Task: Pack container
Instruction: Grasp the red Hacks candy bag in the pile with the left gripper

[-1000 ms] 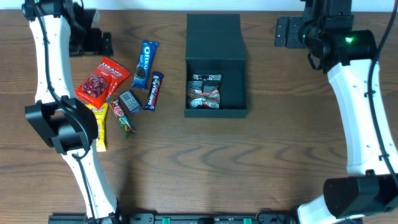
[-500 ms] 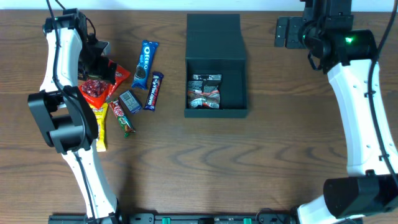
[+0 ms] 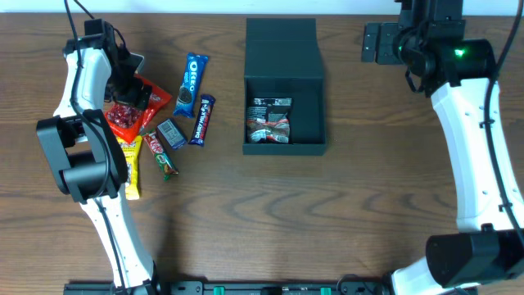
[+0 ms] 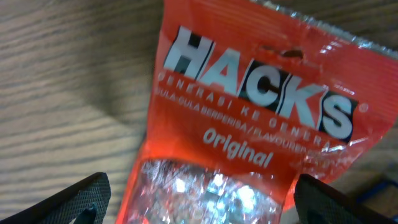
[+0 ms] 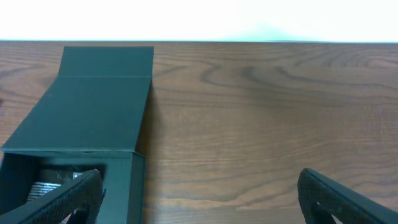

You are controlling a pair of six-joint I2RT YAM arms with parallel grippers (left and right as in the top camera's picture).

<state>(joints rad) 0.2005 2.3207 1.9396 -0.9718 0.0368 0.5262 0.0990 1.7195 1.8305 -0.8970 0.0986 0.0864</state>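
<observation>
The container is a dark grey-green box, its flap lid lying open toward the back. A black, white and red packet lies inside it. My left gripper is low over a red Hacks candy bag. In the left wrist view the gripper is open, and the bag lies between its fingers. My right gripper is open and empty at the back right. In the right wrist view the right gripper is beside the container.
Loose snacks lie left of the container: a blue Oreo pack, a purple bar, a small blue packet, a red and green bar and a yellow packet. The table's back edge is close behind the container.
My left gripper has come down over the red Hacks bag. The right arm has not moved.
</observation>
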